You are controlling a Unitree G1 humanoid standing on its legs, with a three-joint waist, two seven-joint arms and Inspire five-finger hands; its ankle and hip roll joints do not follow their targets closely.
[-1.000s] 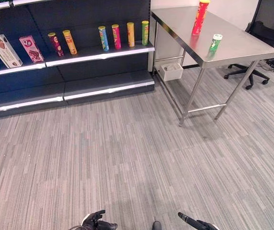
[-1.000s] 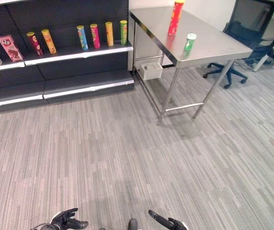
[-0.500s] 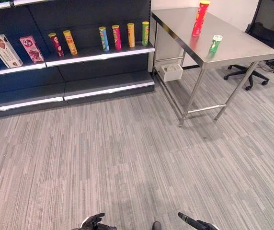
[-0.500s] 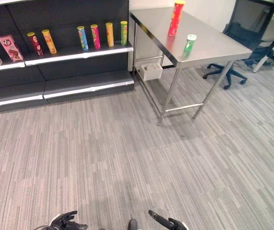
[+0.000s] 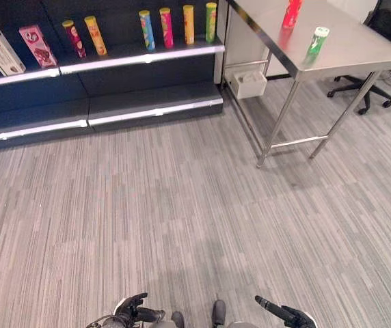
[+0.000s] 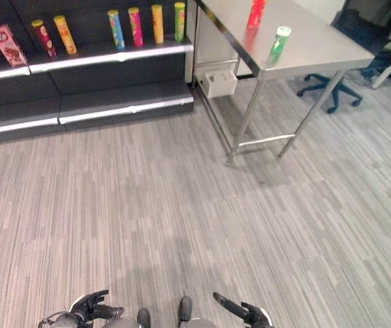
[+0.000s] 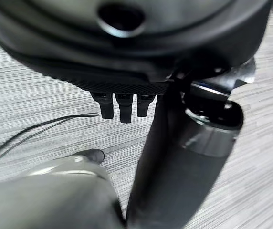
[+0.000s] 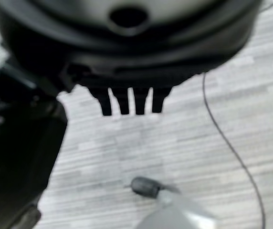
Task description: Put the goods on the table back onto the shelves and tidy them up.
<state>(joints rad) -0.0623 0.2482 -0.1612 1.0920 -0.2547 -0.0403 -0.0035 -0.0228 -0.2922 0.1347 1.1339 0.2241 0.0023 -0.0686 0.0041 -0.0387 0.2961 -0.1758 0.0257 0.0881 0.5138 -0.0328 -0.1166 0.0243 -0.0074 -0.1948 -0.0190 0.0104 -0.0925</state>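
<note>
My left hand [image 5: 132,313] and right hand [image 5: 282,316] hang low by my sides, fingers relaxed, holding nothing. The green can [image 5: 316,40] and red can [image 5: 291,12] stand upright on the tabletop [image 5: 359,51], well away at two o'clock, nearer my right hand. The shelf [image 5: 141,58] lies at eleven o'clock.

You are looking at a mock shop set up inside an office: dark retail shelves [image 5: 141,61] carry a row of upright snack tubes [image 5: 145,31] and boxed biscuits [image 5: 1,49]. Beside them stands a stainless-steel table [image 5: 359,51] on grey striped carpet [image 5: 182,205]. A swivel office chair [image 5: 380,41] sits behind the table.
</note>
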